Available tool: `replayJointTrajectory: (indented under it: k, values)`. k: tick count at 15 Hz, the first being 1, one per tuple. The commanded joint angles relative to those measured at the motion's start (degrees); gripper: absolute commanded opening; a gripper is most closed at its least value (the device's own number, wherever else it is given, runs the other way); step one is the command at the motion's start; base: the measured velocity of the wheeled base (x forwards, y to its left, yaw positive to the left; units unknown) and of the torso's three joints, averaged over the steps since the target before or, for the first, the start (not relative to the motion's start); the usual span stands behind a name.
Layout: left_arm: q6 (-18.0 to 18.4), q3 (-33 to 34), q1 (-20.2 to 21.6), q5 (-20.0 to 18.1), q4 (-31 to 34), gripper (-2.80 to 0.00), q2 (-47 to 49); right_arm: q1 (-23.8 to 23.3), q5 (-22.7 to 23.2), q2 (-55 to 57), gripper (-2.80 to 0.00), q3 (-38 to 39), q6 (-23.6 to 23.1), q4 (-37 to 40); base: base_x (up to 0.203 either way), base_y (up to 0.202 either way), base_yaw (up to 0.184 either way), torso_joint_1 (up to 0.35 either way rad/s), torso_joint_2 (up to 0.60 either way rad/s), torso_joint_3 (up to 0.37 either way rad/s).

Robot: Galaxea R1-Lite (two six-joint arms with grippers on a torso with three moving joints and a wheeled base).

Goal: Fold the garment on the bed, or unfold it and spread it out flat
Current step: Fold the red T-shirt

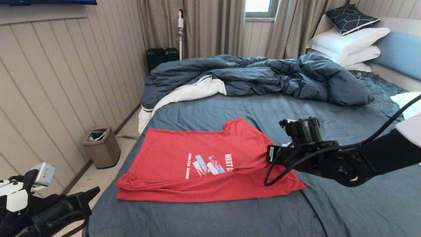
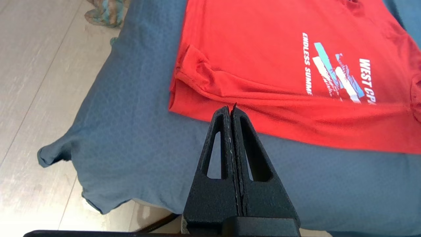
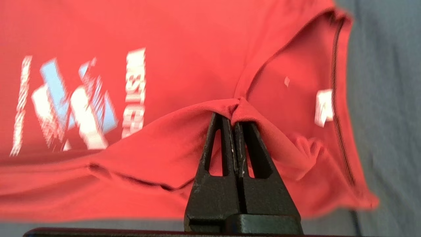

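Note:
The red T-shirt [image 1: 197,148] lies on the slate-blue bed [image 1: 230,214], its near long side folded over so the white lettering and blue-white graphic are partly covered. My right gripper [image 3: 234,117] is shut on a pinched ridge of the red fabric [image 3: 184,131] near the collar, just beside the "WEST" lettering; in the head view the right arm [image 1: 329,161] reaches over the shirt's right end and hides the fingers. My left gripper [image 2: 230,110] is shut with nothing in it, held off the bed's near left corner, its tips pointing at the shirt's folded hem end [image 2: 204,75].
A rumpled dark blue duvet [image 1: 263,75] with white lining fills the far half of the bed. White pillows [image 1: 348,46] lean at the blue headboard [image 1: 401,52]. A tan waste bin [image 1: 102,146] stands on the floor by the left wall.

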Motion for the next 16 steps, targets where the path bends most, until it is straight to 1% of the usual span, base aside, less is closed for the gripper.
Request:
replayJointTrajectory:
  k: [1,5,7,8,13,16]
  values:
    - [-0.1,0.0,0.0,0.0,-0.8,-2.8,-0.2,0.2,-0.4,2.6,-2.8,-1.9,0.1,-0.2,0.0,0.0,0.0,0.0,0.0,0.0]
    - [0.0,0.0,-0.1,0.0,-1.6,-2.8,0.1,1.1,-1.1,5.8,-2.8,-4.1,-0.3,0.0,0.0,0.0,0.0,0.0,0.0,0.0]
    - [0.1,0.0,0.0,0.0,-1.8,-2.8,0.1,1.1,-1.4,6.8,-2.8,-4.7,-0.5,2.1,0.0,0.0,0.0,0.0,0.0,0.0]
    - [0.1,0.0,-0.1,0.0,-1.9,-2.8,0.1,1.0,-1.5,7.0,0.0,-4.7,-0.4,2.2,0.0,0.0,0.0,0.0,0.0,0.0]
    - [0.1,0.0,-0.1,0.0,-1.9,-2.8,0.1,0.9,-2.1,5.9,0.0,-4.1,-0.6,2.0,0.0,0.0,0.0,0.0,0.0,0.0]
    - [0.1,0.0,-0.1,0.1,-1.9,-2.8,-0.6,0.8,-2.1,1.6,0.0,-2.0,-0.4,1.8,0.0,0.0,0.0,0.0,0.0,0.0]
